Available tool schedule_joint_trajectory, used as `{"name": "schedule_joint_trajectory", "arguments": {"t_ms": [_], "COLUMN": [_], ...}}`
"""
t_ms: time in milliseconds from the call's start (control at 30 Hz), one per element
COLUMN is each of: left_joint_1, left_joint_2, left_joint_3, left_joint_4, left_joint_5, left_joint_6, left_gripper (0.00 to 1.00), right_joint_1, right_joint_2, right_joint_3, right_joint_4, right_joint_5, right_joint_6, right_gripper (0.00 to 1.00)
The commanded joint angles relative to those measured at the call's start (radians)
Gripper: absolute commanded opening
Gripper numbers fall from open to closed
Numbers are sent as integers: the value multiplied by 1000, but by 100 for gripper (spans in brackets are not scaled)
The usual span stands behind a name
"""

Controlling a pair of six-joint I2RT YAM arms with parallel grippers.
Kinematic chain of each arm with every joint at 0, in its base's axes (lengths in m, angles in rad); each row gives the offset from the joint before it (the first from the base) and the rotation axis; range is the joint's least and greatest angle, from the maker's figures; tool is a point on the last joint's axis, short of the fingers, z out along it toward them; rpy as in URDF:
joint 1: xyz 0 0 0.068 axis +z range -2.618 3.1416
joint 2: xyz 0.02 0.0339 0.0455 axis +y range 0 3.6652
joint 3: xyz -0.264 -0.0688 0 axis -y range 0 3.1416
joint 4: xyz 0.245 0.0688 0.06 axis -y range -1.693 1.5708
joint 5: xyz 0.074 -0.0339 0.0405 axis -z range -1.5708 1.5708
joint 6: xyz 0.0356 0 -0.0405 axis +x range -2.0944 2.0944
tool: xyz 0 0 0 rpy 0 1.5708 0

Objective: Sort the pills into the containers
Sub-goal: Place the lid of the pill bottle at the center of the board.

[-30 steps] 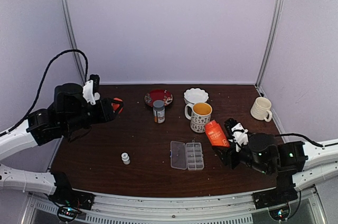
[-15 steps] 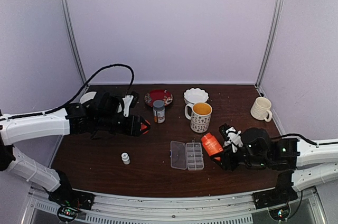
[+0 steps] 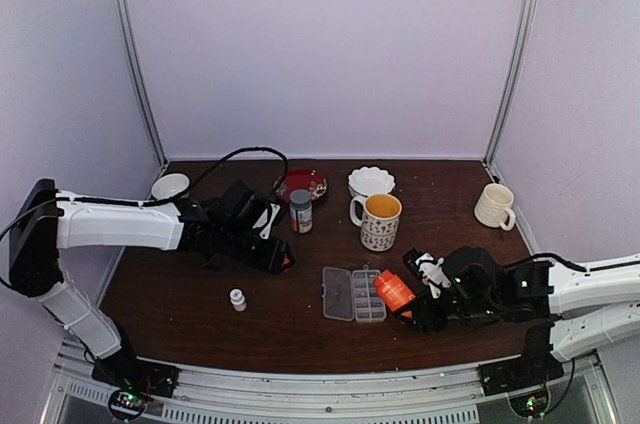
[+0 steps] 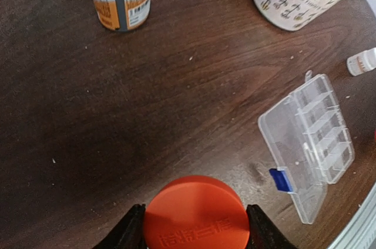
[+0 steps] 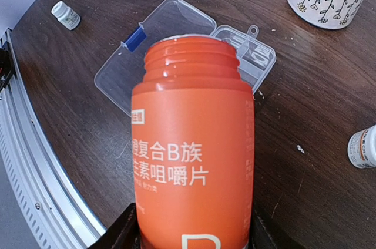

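Barely begun: the right hand (image 5: 192, 234) gripped an uncapped orange plastic bottle (image 5: 194, 131), the left hand (image 4: 195, 230) a round orange cap (image 4: 195, 211); ahead of the right hand lay the open clear pill box (image 5: 249, 55), no pills visible inside.

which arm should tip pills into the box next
Right, I'd say. The right gripper holds the uncapped bottle, mouth toward the box right beside it. The left gripper holds only the cap, farther from the box.
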Motion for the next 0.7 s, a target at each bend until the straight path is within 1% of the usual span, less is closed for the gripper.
{"name": "schedule_joint_trajectory", "arguments": {"t_ms": [0, 100, 267, 300, 333, 400, 467, 500, 567, 600, 667], "left_joint_1": [-13, -22, -33, -35, -37, -43, -46, -47, -48, -50, -61], "left_joint_2": [93, 139, 178, 183, 185, 179, 160, 150, 138, 129, 113], "left_joint_3": [50, 63, 72, 70, 64, 46, 17, 7, 0, 0, -2], "left_joint_4": [-5, -5, -7, -8, -5, 7, 41, 49, 46, 40, 30], "left_joint_5": [-45, -78, -112, -122, -129, -139, -134, -137, -152, -166, -202], "left_joint_6": [18, 11, 5, -1, -8, -26, -41, -47, -55, -57, -61], "left_gripper": [0, 0, 11, 15, 20, 39, 54, 59, 63, 66, 81], "right_joint_1": [-6, -6, -6, -6, -6, -6, -6, -6, -6, -6, -6], "right_joint_2": [5, 0, -10, -10, -10, -7, -5, -5, -6, -7, -7], "right_joint_3": [5, -8, -15, -16, -15, -14, -14, -15, -16, -16, -15], "right_joint_4": [34, 45, 50, 52, 51, 51, 48, 49, 51, 51, 54], "right_joint_5": [-15, -16, -13, -11, -12, -12, -10, -10, -9, -9, -8], "right_joint_6": [-11, -5, -2, -3, -3, -3, -3, -3, -1, -1, -2], "right_gripper": [0, 0, 0, 0, 0, 0, 0, 0, 0, 0, 0]}}
